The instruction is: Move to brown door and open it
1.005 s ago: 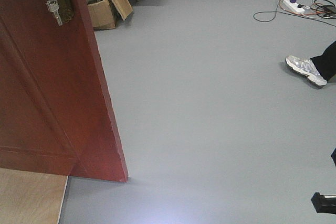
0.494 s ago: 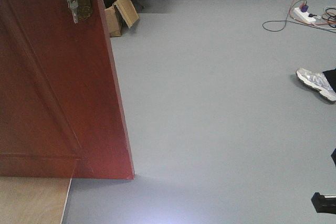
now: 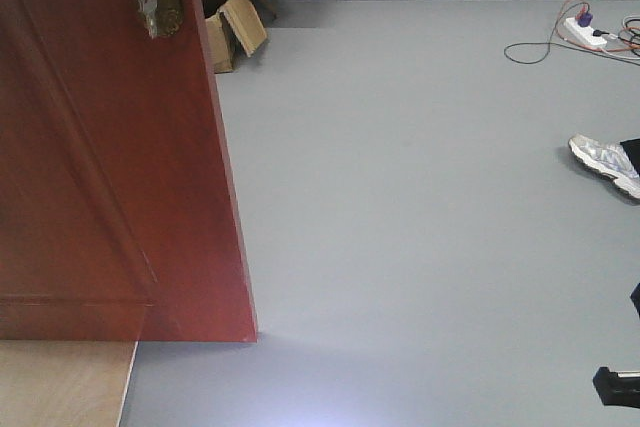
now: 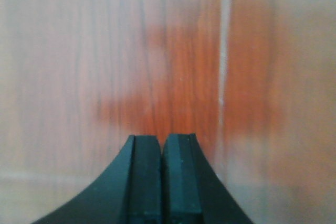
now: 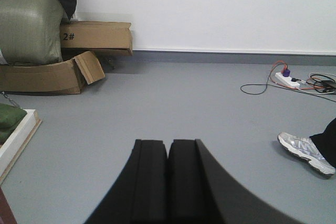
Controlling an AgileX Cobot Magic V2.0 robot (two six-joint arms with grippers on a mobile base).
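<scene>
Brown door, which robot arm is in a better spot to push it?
Probably the left. The left pincer, fingers pressed together, faces the glossy reddish-brown wooden door up close. The right pincer, also closed, points at open grey floor, with no door ahead.

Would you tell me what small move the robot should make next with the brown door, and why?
Probably keep pressing the left gripper forward against the brown door. Its jaws are shut and wood grain fills the left wrist view, so it appears to sit right at the panel. The door already stands ajar with bare grey floor beyond its free edge.
</scene>
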